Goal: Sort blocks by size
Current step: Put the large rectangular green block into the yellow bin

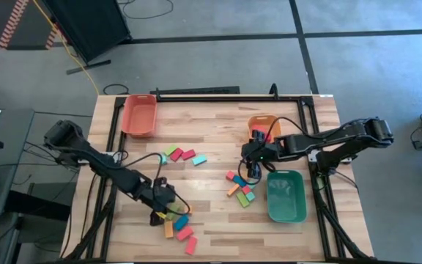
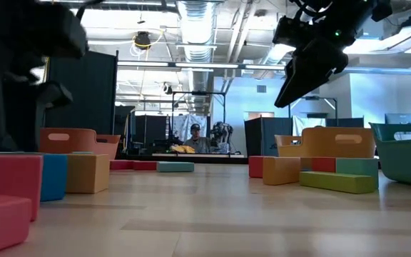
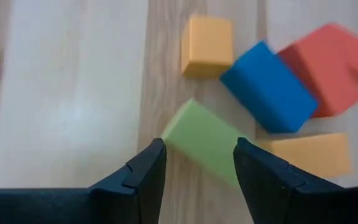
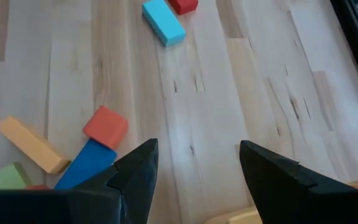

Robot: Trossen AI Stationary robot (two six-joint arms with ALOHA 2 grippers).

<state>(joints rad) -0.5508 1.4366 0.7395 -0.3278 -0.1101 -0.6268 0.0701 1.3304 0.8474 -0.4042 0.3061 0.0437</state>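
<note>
Green block point(image 3: 207, 142) partly hidden, perhaps, behind left gripper's fingers point(image 3: 263, 177).

My table point(image 1: 218, 147) is pale planked wood with a soft sheen; the blocks point(image 3: 207, 45) look matt and smooth; my fingers point(image 3: 143, 180) are dull black plastic.

Right gripper point(image 4: 194, 180) hangs over bare wooden table point(image 4: 241, 93) — fingers point(image 4: 135, 177) spread wide, nothing between them, only planks in the gap.

Beside one finger, a cluster of blocks: red cube point(image 4: 105, 126), tilted, touching a blue bar point(image 4: 87, 167) that runs under it toward the finger. Orange bar point(image 4: 31, 145) lies just beside them, slanted. Green block point(image 4: 2, 178) at the frame edge, partly cut off.

Well apart, across the planks — light-blue bar point(image 4: 163, 22) with a red block point(image 4: 183, 5) near it, the latter cut by the frame.
</note>
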